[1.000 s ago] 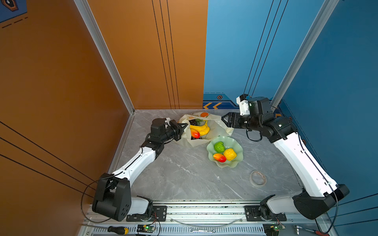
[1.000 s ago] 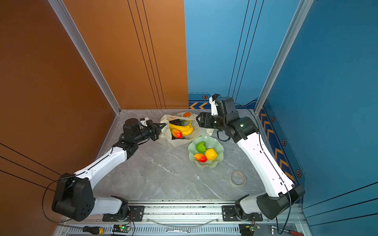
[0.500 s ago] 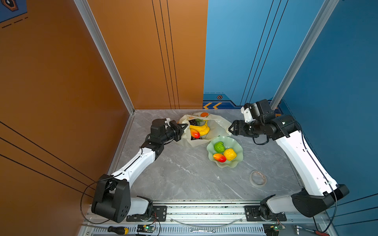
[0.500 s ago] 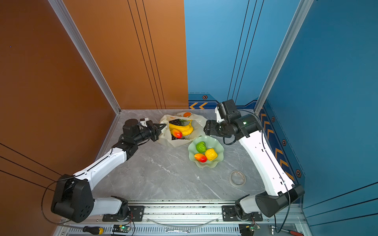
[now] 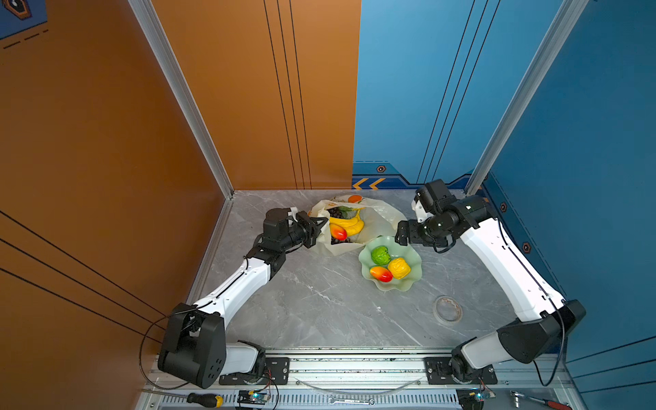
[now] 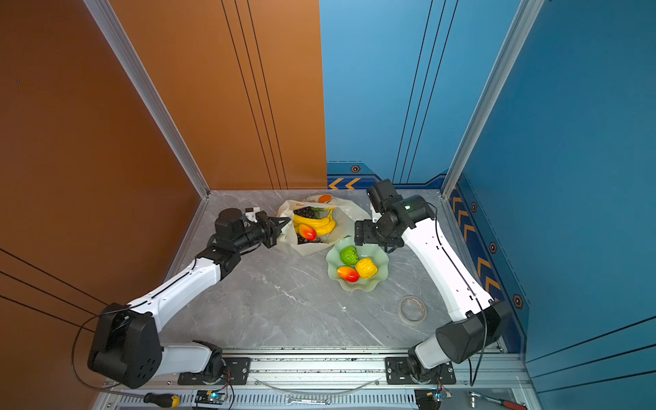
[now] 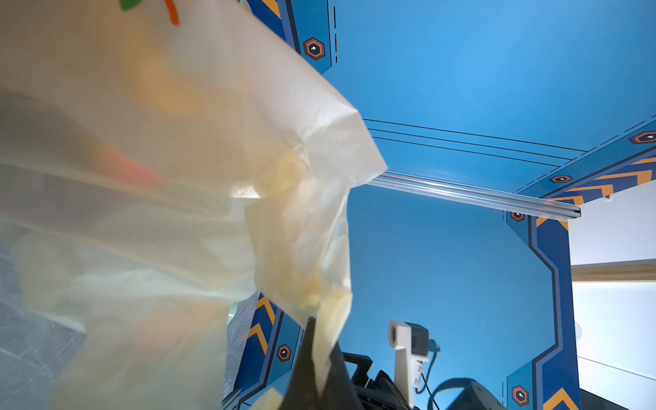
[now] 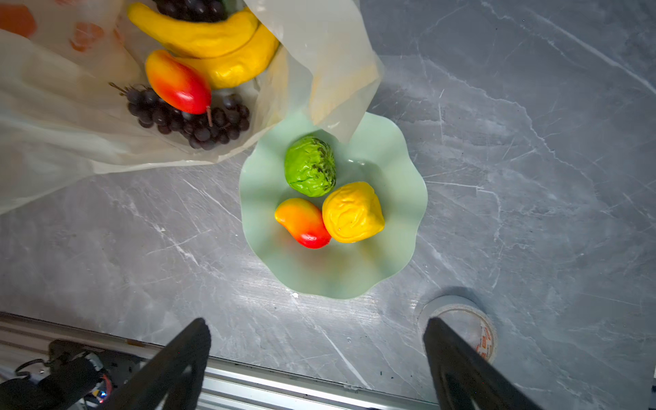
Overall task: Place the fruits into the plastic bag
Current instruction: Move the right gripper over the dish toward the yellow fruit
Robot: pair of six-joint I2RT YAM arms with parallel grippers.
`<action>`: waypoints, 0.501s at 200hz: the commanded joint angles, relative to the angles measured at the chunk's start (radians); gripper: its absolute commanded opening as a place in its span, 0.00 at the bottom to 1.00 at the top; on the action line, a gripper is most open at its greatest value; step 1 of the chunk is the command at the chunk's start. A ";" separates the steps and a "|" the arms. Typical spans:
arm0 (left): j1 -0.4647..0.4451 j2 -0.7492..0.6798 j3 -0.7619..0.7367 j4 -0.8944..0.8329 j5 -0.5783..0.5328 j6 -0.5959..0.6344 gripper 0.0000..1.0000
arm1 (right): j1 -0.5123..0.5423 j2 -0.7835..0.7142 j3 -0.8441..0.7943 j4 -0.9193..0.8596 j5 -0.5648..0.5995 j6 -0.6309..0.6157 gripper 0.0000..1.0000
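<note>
left gripper [image 5: 318, 226] clamps the plastic bag [image 5: 376, 220] rim, mouth open, far centre of the worktop [image 5: 319, 301]. banana bunch [image 8: 213, 39], grapes [image 8: 198, 124], red-yellow mango [image 8: 177, 83] are inside. right gripper [image 8: 316, 326] is wide and empty above the green dish [image 8: 401, 149]. Next pick looks like bumpy green fruit [image 8: 310, 166], yellow lumpy fruit [image 8: 352, 212] or second mango [image 8: 301, 222]: descend, close.

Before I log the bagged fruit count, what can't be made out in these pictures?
Left wrist view: plastic bag film blurs its contents into smudges.
Right wrist view: upper grape cluster cut off by the edge.
Both top views: anything beneath the banana bunch is hidden.
Top views: tape roll lettering too small.
</note>
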State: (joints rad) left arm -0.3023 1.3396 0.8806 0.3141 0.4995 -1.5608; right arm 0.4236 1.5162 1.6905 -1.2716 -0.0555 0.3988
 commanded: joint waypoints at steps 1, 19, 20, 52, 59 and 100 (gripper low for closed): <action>-0.009 -0.029 -0.020 -0.009 -0.016 0.019 0.00 | -0.008 0.023 -0.056 0.012 0.042 -0.031 0.93; -0.009 -0.028 -0.019 -0.009 -0.016 0.019 0.00 | -0.012 0.041 -0.100 0.043 0.039 -0.037 0.93; -0.009 -0.027 -0.019 -0.009 -0.016 0.019 0.00 | -0.013 0.042 -0.103 0.044 0.040 -0.037 0.93; -0.009 -0.025 -0.017 -0.009 -0.016 0.022 0.00 | -0.018 0.092 -0.187 0.089 0.026 -0.051 0.92; -0.009 -0.025 -0.017 -0.009 -0.016 0.022 0.00 | -0.019 0.102 -0.206 0.104 0.023 -0.052 0.92; -0.011 -0.025 -0.024 -0.010 -0.016 0.022 0.00 | -0.019 0.151 -0.280 0.177 -0.001 -0.052 0.91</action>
State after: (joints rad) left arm -0.3042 1.3342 0.8696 0.3103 0.4976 -1.5604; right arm 0.4110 1.6424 1.4403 -1.1507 -0.0486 0.3630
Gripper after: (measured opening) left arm 0.045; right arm 0.919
